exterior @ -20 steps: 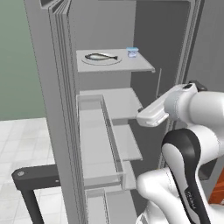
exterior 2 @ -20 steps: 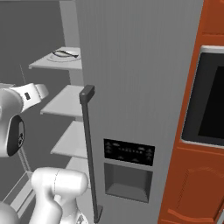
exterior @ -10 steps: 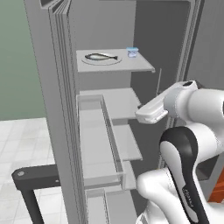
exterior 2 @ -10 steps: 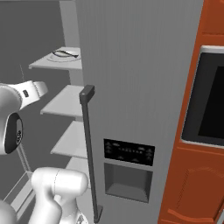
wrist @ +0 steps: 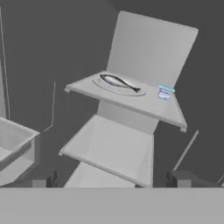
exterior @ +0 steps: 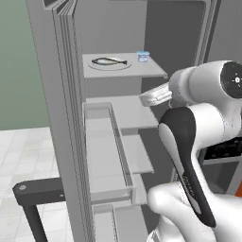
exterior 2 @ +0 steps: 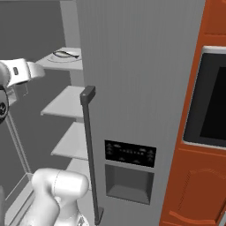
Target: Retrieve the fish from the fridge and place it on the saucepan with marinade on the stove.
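The fridge point(exterior: 61, 118) stands open, its door swung out to the left with bins point(exterior: 101, 151) on its inner side. Inside, at least 4 shelves sit one above another. On the top shelf point(exterior: 142, 71) lies a plate point(exterior: 111, 65) with the fish point(exterior: 109, 61) on it; a cup point(exterior: 142, 56) stands just right of the plate. The shelves below lie nearer the arm. To the right, the fridge's other door is closed, carrying a handle point(exterior 2: 89, 150) and, right of it, a dispenser point(exterior 2: 129, 170). Right of the fridge is an oven point(exterior 2: 207, 106).
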{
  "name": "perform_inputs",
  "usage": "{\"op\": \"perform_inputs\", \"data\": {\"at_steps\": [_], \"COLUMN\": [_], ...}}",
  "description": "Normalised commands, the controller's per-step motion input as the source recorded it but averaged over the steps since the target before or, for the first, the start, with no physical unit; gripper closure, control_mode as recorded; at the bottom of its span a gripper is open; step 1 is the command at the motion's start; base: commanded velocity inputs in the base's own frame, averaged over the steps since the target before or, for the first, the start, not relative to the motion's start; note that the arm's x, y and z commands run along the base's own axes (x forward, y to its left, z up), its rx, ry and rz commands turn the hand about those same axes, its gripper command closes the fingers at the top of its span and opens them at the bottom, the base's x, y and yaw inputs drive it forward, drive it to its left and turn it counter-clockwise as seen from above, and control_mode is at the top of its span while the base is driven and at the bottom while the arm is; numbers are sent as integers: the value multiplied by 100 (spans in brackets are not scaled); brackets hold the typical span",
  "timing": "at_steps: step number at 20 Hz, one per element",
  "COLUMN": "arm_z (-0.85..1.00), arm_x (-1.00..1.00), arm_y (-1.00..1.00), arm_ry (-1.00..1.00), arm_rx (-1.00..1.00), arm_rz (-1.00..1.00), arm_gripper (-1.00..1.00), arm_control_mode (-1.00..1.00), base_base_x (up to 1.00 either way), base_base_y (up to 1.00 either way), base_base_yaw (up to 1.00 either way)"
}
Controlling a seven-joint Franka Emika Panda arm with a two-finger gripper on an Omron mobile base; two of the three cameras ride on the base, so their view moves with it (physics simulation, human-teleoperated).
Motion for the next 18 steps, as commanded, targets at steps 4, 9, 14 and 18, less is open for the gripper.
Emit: {"op": "perform_inputs", "data": {"at_steps": [4,9,14,18], "arm_z": [50,3,-16,-14], "arm_x": [23,28,21,47], "arm_y": [0,0,-2,-10], "arm_ry": [16,0,-4,0], "arm_rx": [0,0,0,1], "arm_rz": [-13,-3,1,5], "arm_gripper": [-100,-100,-100,-100], "arm_control_mode": [-100,-100,-100,-100], "base_base_x": [0,0,0,0], "base_base_y": [0,0,0,0], "base_base_yaw": [0,0,0,0]}}
